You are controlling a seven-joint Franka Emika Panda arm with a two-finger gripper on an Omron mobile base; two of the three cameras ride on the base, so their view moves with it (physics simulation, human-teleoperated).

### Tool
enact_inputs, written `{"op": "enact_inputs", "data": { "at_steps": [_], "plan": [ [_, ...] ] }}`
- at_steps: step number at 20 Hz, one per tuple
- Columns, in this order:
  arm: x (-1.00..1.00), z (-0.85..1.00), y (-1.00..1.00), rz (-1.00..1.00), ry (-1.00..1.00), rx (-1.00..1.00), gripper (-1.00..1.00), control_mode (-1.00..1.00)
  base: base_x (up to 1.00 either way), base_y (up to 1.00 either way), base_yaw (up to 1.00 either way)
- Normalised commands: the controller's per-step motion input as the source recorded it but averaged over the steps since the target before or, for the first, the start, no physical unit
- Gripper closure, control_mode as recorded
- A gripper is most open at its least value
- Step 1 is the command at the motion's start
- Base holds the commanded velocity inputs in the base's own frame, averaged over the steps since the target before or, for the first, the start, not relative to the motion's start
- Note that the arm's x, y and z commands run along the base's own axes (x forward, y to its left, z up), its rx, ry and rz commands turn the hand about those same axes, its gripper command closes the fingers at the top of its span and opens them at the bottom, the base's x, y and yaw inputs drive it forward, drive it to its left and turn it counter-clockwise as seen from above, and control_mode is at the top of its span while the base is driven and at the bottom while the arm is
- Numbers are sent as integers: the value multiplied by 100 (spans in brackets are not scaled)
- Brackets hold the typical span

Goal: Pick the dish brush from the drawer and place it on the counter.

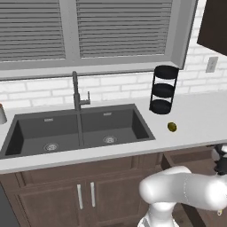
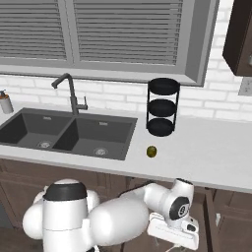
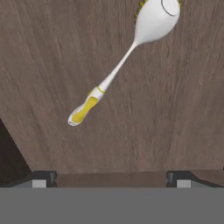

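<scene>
Dish brush point(image 3: 114, 72) lies flat on the wood-grain floor of the drawer point(image 3: 52, 65), seen in hand view. White oval head up at 1 o'clock, partly cut by the frame edge, w/ yellow-green bristles peeking at its left rim. Thin white neck runs down to a thicker handle w/ yellow grip, ending at approx 8 o'clock from the head. Brush sits diagonal, nothing else touching it.

Claw point(image 3: 111, 178) spread wide: two dark tips at 6 o'clock of hand view, far apart, nothing between them, not touching brush. Brush handle end is well above the tips.

Drawer is pulled out under the counter point(image 1: 199, 119); in left base view its dark brown box shows at 4 o'clock point(image 1: 188, 156), arm reaching down into it.

On counter: small green-yellow fruit point(image 1: 172, 127) at 3 o'clock of the sink point(image 1: 75, 128), black 3-tier rack point(image 1: 163, 90) just behind it near the wall. Faucet point(image 1: 77, 95) at sink's back edge. Cabinet doors point(image 1: 84, 195) w/ vertical silver handles below the sink.
</scene>
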Motion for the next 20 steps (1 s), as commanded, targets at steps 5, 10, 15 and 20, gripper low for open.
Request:
{"op": "enact_inputs", "data": {
  "at_steps": [5,10,15,20],
  "plan": [
    [0,-16,0,-3,-10,0,-100,-100,0,0,0],
    [0,-3,0,0,-1,0,-100,-100,0,0,0],
    [0,-3,3,0,0,0,-100,-100,0,0,0],
    [19,-1,2,0,-1,0,-100,-100,0,0,0]
  ]
}}
